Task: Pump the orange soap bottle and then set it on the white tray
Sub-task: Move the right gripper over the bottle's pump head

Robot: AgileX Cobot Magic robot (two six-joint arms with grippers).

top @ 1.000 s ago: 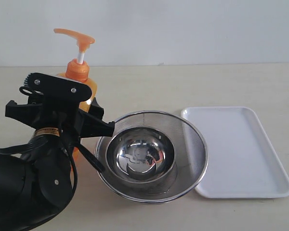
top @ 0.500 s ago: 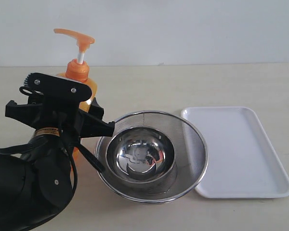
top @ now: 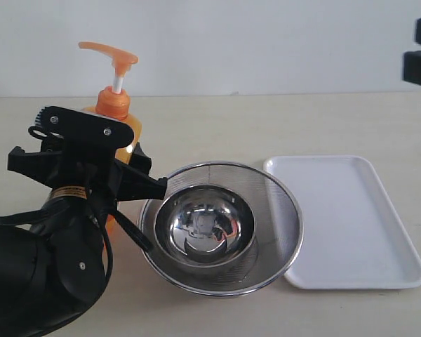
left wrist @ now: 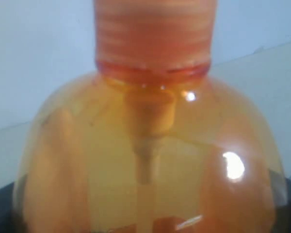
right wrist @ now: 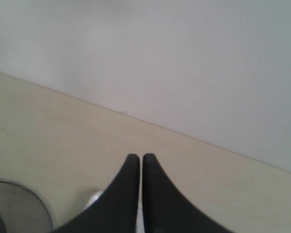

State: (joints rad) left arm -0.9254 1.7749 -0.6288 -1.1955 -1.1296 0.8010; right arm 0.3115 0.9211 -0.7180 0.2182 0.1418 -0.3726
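Left gripper (top: 91,168) is clamped on the orange soap bottle (top: 114,105) (upright, on the table (top: 266,119)). Just beside it a strainer (top: 275,210) with a steel bowl (top: 203,226) is seen, the white tray (top: 337,210) beyond that. Right gripper (right wrist: 138,158), fingers together, is seen high up, well apart.

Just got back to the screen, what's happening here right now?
The left gripper is up against the body of the orange soap bottle; whether it grips is hidden. The pump is up. The right gripper hangs shut, high at the far right. The white tray holds nothing, beyond the strainer.
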